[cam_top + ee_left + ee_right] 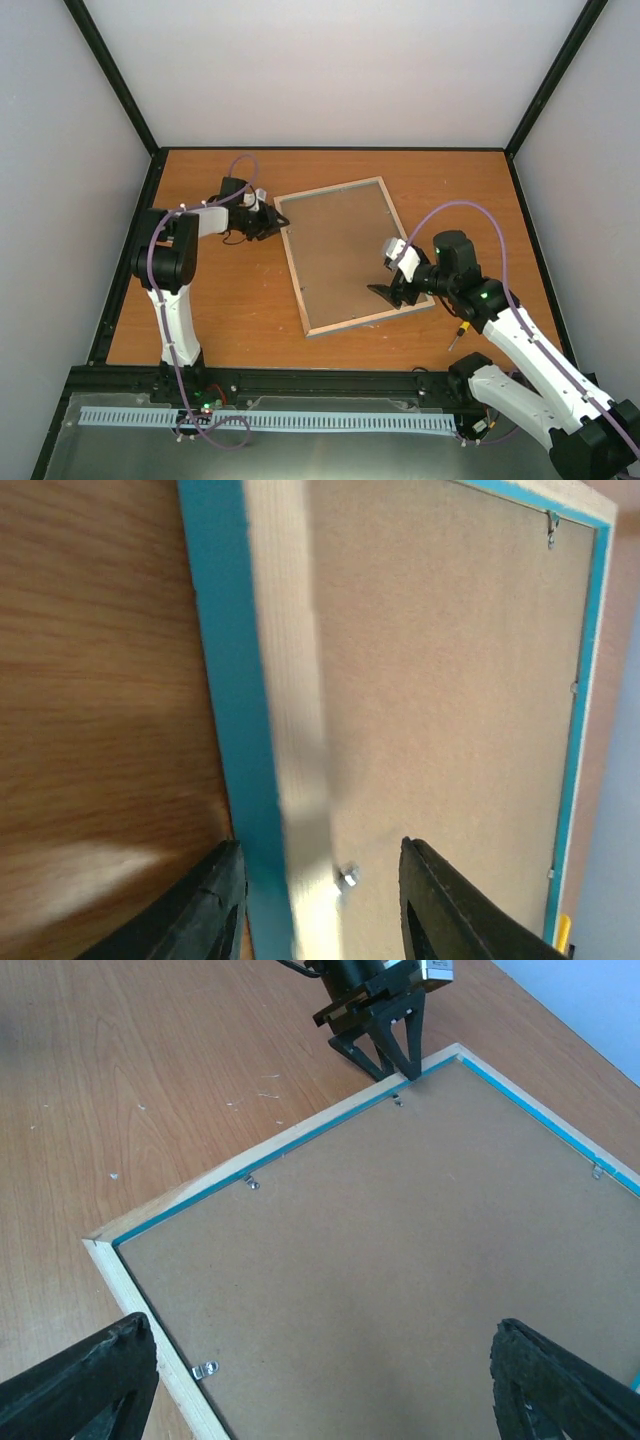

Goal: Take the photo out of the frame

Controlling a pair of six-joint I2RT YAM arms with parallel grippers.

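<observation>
On the worktop (230,310), right of centre: frame (330,188), lying back-up and skewed to the edges, pale wood rails with a blue inner border. Brown backing board (340,250) fills the opening, held by small metal tabs (205,1369) along the rails. The photo is hidden from this side, so whether it lies under the board cannot be told. Left end effector (278,222): at the frame's far left corner, fingers (222,905) spread astride the rail, one over the worktop, one over the board. Right end effector (393,292): spread wide above the board near the frame's right rail, gripping nothing. Yellow-handled screwdriver (459,334): on the worktop beside the right arm, apart from the frame.
</observation>
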